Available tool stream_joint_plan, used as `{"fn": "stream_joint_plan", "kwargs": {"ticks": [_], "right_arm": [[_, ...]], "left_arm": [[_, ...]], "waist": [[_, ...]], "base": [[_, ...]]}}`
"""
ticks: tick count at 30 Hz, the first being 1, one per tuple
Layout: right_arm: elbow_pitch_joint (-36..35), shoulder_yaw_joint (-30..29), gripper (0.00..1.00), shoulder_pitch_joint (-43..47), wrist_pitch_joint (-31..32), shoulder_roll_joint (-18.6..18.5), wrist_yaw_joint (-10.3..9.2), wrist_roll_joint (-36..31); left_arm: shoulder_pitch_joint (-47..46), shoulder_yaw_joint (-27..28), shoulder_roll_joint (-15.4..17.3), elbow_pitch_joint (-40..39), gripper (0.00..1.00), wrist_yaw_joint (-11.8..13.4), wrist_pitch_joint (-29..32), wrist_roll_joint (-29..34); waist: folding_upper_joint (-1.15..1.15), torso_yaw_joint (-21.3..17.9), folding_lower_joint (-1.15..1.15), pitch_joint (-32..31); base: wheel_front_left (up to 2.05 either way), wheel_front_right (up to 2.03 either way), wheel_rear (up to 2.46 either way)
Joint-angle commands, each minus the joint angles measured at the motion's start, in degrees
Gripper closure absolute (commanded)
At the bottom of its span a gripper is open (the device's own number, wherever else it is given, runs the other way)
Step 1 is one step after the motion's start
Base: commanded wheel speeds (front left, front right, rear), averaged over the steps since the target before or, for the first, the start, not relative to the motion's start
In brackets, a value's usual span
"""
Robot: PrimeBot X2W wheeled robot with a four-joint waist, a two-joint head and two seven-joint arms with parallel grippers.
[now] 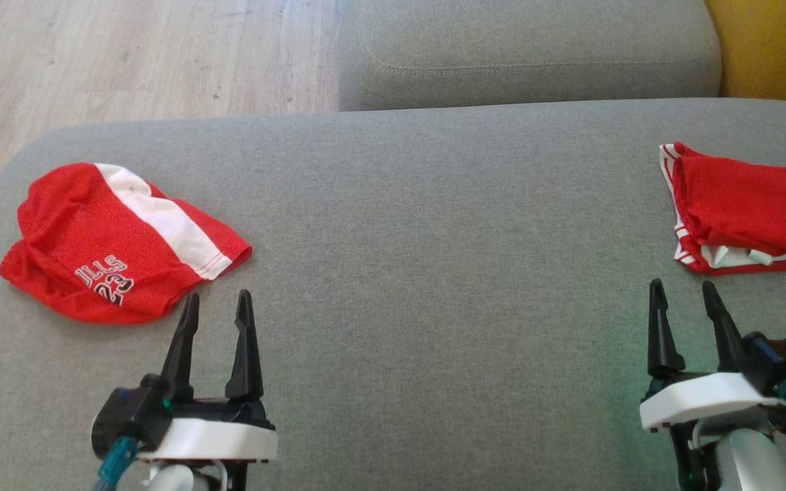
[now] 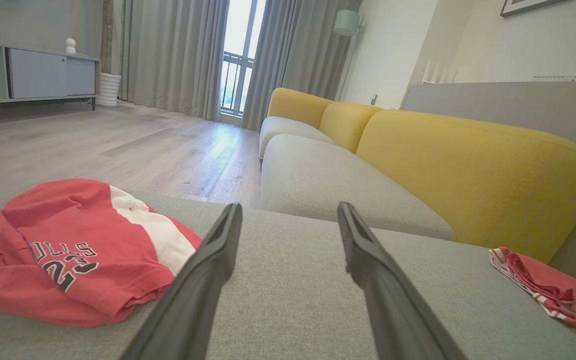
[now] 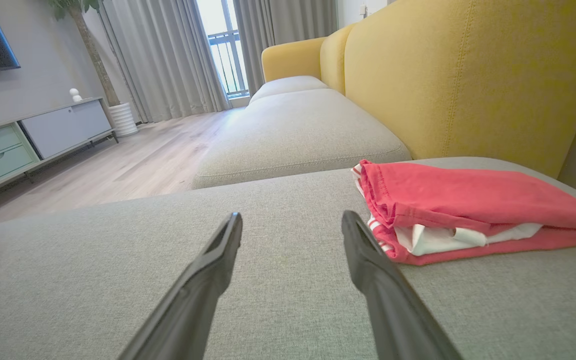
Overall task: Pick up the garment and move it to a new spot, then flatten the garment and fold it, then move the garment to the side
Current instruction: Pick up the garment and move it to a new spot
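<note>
Before me lies a wide grey sofa seat, and a second grey seat stands just beyond it. Yellow backrests run along my right side. The floor is of pale wood. Grey curtains hang on both sides of a bright balcony door. A low sideboard stands at the far wall, and a mint lamp hangs near the curtains.

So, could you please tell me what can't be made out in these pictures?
Folded red garment: head view's right edge cuts off its far end.
Crumpled red garment: left wrist view, its own folds hide its overall shape and the start of its print.
White object on the cabinet: left wrist view, too small to identify.
</note>
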Motion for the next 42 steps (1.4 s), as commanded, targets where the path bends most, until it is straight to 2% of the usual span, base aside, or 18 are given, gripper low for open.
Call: {"fn": "stream_joint_plan", "kwargs": {"ticks": [1,9,13,30,35,42], "right_arm": [[-2.2,1.5,0.0,-1.2,-0.8,-0.2,0.37,-0.1],[-2.9,1.5,0.0,-0.9,-0.8,-0.2,0.37,0.0],[-4.2,3.7,0.0,-0.8,-0.8,-0.2,0.37,0.3],[-4.7,15.7,0.0,-0.1,-0.8,-0.2,0.37,5.3],[-4.4,16.4,0.0,0.4,-0.8,-0.2,0.37,6.4],[-4.5,16.6,0.0,0.9,-0.8,-0.2,0.37,6.6]], "left_arm": [[-1.1,1.4,0.3,-2.0,0.0,0.4,-0.3,0.3],[-1.2,1.2,0.3,-1.7,0.0,0.5,-0.3,0.2],[-1.4,1.6,0.3,-1.1,0.0,0.8,-0.3,0.3],[0.0,6.1,0.3,0.0,0.0,1.4,-0.3,2.5],[1.1,7.3,0.3,-0.1,0.0,1.0,-0.3,3.0],[1.3,7.9,0.3,-0.5,0.0,0.9,-0.3,3.1]], "waist": [[0.0,0.1,0.0,0.0],[0.0,0.3,0.0,0.1],[0.0,1.2,0.0,0.3],[0.0,14.6,0.0,-2.3],[0.0,16.3,0.0,-2.9],[0.0,16.5,0.0,-2.8]], "base": [[0.0,0.0,0.0],[0.0,0.0,0.0],[0.0,0.0,0.0],[0.0,0.0,0.0],[0.0,0.0,0.0],[0.0,0.0,0.0]]}}
